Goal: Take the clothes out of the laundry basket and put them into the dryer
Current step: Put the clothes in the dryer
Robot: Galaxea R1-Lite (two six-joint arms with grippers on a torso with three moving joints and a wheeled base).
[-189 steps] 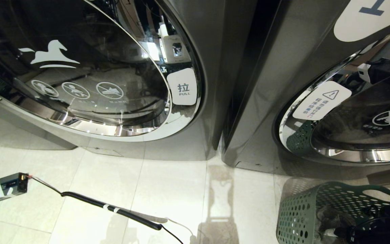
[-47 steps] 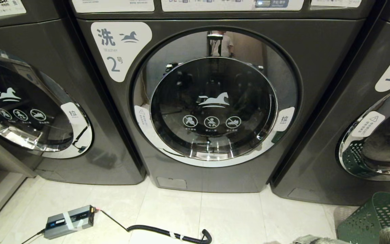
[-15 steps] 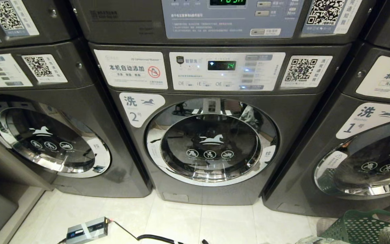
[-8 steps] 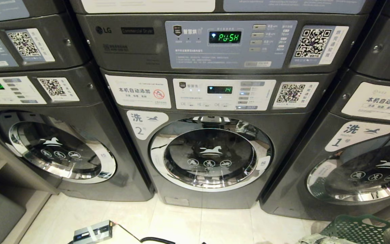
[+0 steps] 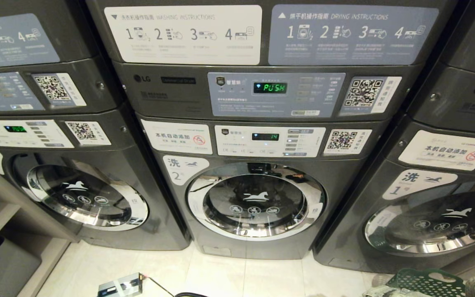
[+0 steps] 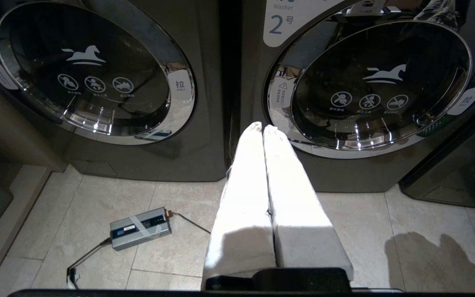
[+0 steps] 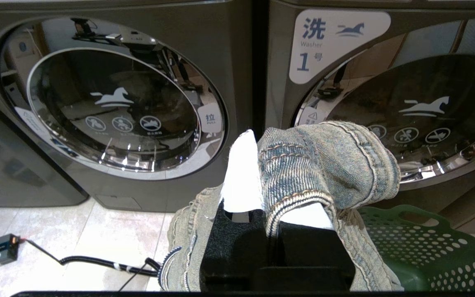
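the denim garment (image 7: pixel 324 165) is pinched between my right gripper (image 7: pixel 262 165) fingers and drapes over them, hanging just above the green laundry basket (image 7: pixel 419 247) on the floor in front of washer number 1 (image 7: pixel 386 103). my left gripper (image 6: pixel 263 128) is empty, its white fingers pressed together, pointing between two washer doors above the tiled floor (image 6: pixel 179 247). ahead, the dryer panel (image 5: pixel 270 88) reads push above washer number 2 (image 5: pixel 256 202), and a grey power box (image 6: pixel 139 228) lies on the tiles.

You are looking at two white, long, tapering fingers on the left gripper (image 6: pixel 263 128); the right gripper (image 7: pixel 258 144) is showing the same white fingers on a black, rough-textured base.
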